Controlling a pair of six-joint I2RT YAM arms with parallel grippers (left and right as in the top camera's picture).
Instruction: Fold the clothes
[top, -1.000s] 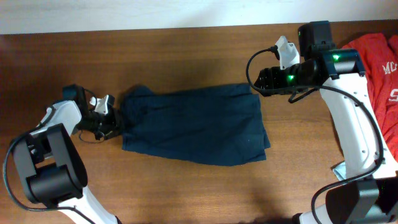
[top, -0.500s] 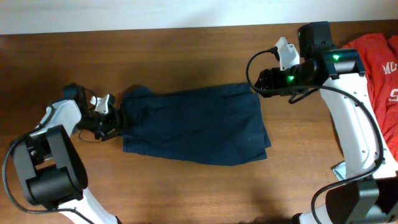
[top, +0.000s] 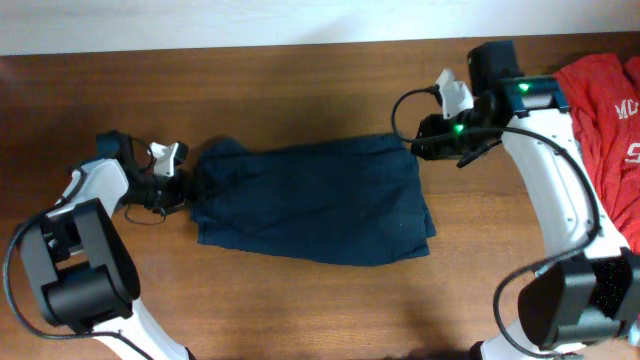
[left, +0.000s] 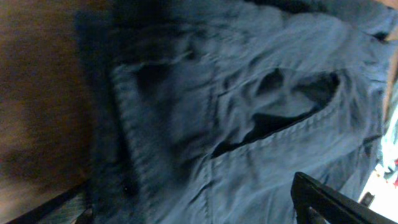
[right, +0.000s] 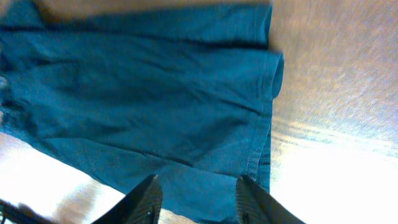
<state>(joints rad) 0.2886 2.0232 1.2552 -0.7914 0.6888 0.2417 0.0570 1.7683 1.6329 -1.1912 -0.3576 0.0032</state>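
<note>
The clothes here are a dark navy garment (top: 315, 200), lying folded flat in the middle of the table, and a red tee (top: 610, 100) with white letters at the right edge. My left gripper (top: 184, 186) is at the navy garment's left edge. In the left wrist view the navy garment (left: 236, 106) fills the frame, and the left gripper (left: 193, 214) is open wide over it. My right gripper (top: 414, 147) is above the garment's top right corner. In the right wrist view the right gripper (right: 199, 202) is open, its fingers (right: 142, 199) apart high above the navy garment.
The wooden table (top: 300, 300) runs to a white wall at the back. The right arm's base (top: 575, 300) stands at the front right beside the red tee, and the left arm's base (top: 75, 270) at the front left.
My left gripper has opened wider at the navy garment's left edge. My right arm has shifted slightly toward the top right corner, and its jaws have narrowed.
</note>
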